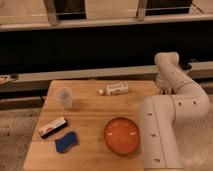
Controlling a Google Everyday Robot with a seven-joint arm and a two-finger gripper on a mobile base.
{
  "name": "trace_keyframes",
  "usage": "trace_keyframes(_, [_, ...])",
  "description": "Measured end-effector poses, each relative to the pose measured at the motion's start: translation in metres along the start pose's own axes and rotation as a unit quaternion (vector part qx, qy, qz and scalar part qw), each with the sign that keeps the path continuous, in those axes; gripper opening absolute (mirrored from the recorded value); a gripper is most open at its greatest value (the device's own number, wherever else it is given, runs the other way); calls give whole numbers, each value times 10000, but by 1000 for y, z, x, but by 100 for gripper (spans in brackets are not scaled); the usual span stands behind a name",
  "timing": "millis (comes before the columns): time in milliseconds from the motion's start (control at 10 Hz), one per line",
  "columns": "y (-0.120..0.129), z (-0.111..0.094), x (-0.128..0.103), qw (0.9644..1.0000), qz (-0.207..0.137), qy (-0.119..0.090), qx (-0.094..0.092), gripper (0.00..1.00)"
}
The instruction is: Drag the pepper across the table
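Progress check from my end: nothing's really started yet, far as I can judge. Pepper lies on its side near the far edge of the table, cap end pointing left, and nothing is touching it. My arm is folded over at the right side, and the gripper sits just past the table's far right corner, to the right of the pepper and apart from it. Whether the claw is spread or clenched I honestly can't tell — it's tucked behind the arm links. So what's left is the whole job: get to the bottle, make contact, drag it.

Other stuff on the table: a cup left of the pepper, a flat box and a blue sponge near the front left, and an orange plate at front right. Dragging left along the far edge runs toward the cup — toward the front there's open wood between the plate and the box.
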Motion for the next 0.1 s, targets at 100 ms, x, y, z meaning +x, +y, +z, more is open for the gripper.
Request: trace_keyframes(100, [-1, 0, 0, 10000, -5, 1, -1, 3])
